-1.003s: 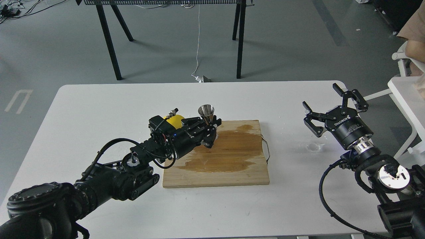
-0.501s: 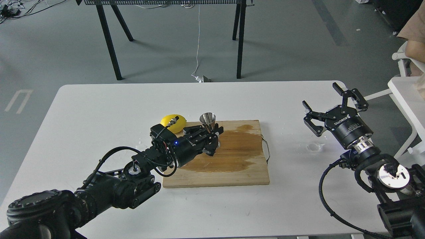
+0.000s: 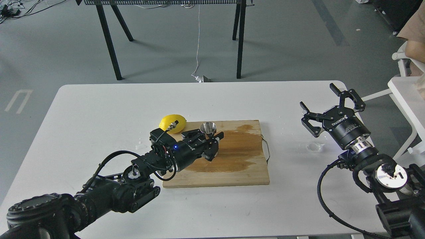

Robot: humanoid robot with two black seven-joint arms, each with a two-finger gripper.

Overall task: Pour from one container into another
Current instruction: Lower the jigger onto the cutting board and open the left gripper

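The steel jigger [image 3: 208,128] stands upright over the wooden cutting board [image 3: 232,172], mouth up. My left gripper [image 3: 214,142] is shut on its lower half, so its base is hidden. The clear glass cup [image 3: 313,146] sits on the white table right of the board, faint and hard to make out. Just behind and above the cup hovers my right gripper [image 3: 318,97], open, holding nothing and not touching the cup.
A yellow lemon [image 3: 172,123] lies on the table [image 3: 99,109] at the board's far left corner, beside my left wrist. A dark wet patch [image 3: 229,149] covers the board's middle. A wire handle [image 3: 266,149] sticks out of the board's right edge. A white stand [image 3: 406,96] is at the far right.
My left gripper has come down and back toward me with the jigger, uncovering the lemon. The right gripper has drifted slightly left, still open.
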